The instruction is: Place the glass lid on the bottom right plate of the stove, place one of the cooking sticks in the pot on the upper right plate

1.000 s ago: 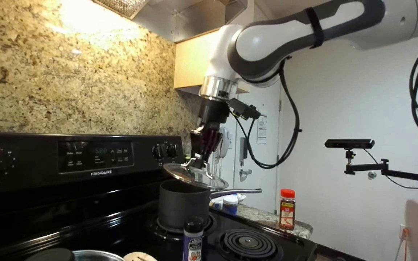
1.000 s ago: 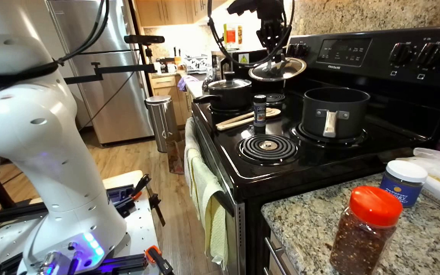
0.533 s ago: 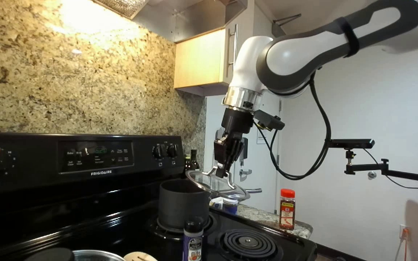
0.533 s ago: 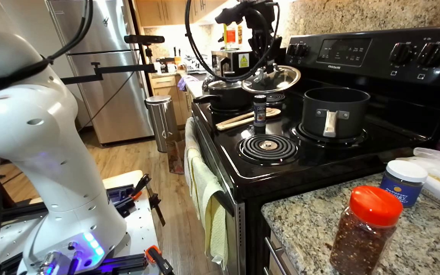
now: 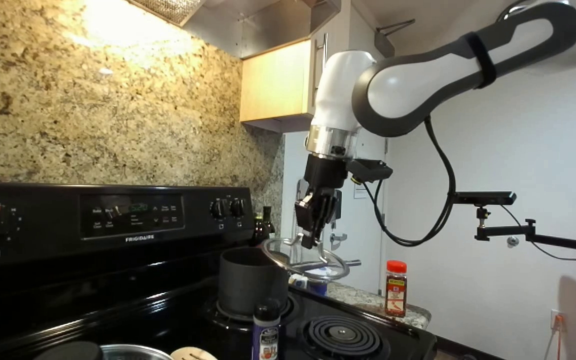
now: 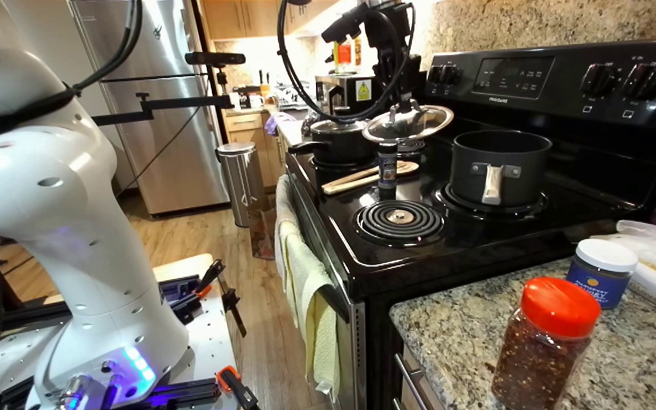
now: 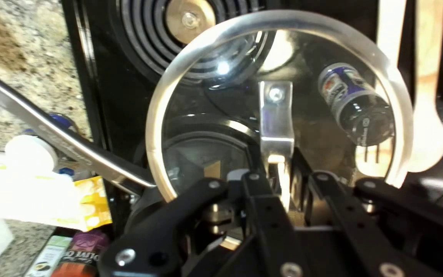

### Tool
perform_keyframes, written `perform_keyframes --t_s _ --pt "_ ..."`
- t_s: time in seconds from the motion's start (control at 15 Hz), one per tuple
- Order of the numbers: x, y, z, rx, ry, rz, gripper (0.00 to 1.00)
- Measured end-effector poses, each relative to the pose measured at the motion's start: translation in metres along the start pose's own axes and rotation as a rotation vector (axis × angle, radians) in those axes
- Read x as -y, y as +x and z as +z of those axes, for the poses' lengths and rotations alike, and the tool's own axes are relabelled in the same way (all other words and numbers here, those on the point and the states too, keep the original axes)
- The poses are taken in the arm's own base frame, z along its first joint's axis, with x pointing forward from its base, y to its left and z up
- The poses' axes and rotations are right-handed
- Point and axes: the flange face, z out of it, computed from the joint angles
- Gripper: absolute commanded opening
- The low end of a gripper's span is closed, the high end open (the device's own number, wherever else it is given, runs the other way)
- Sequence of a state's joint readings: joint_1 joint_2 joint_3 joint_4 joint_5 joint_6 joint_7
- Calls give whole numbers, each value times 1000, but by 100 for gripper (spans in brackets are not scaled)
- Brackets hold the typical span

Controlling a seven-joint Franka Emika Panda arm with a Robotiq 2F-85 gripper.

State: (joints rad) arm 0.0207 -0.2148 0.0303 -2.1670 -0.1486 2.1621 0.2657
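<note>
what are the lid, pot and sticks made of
Lid: likely clear, glossy glass, as it is see-through with bright glare; its shiny rim looks metal.
Pot: probably metal with a matte dark coating, going by its dull wall and riveted handle.
Sticks: apparently smooth, unpainted wood, from their warm tan colour.

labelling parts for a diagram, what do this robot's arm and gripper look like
The rounded arm is white with dark grey trim and a black strap. A silver collar meets the black gripper, which has hinged links and silver bolts. Black cables run alongside, and blue lights glow on the base.
</note>
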Motion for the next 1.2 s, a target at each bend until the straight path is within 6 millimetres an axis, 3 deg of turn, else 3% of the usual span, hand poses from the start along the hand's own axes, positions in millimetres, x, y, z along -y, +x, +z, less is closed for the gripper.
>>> perform_keyframes --t_s 0.27,0.47,1.2 --pt "-30 2 -10 32 -180 121 12" --pt "-43 -3 -5 97 -240 174 12" --pt "-39 -16 78 302 -219 203 12"
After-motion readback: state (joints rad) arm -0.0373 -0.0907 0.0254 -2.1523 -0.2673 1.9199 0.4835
